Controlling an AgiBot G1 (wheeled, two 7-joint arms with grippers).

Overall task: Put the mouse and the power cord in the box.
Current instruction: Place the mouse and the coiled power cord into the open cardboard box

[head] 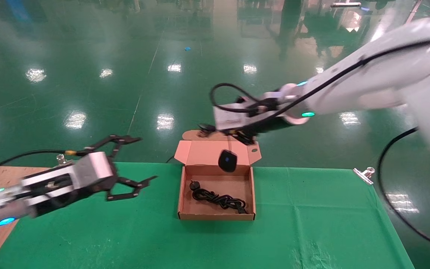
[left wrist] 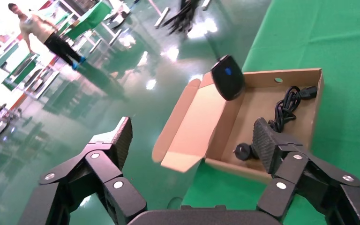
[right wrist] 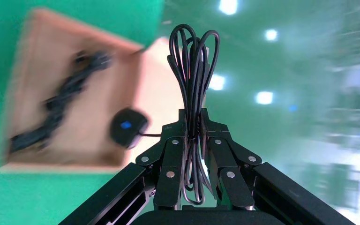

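The power cord (head: 218, 198) is lying across the box (head: 182, 194) floor toward the table's near edge, leaving the far strip bare. The mouse (head: 227, 160) is dangling over that strip, before the raised lid (head: 203, 152).

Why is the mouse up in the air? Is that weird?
A bit odd, yes. The mouse dangles over the box by its thin wire, because the right claw pinches the bundled wire, not the mouse. The power cord already lies inside the box. The left claw is moving, opening, beside it.
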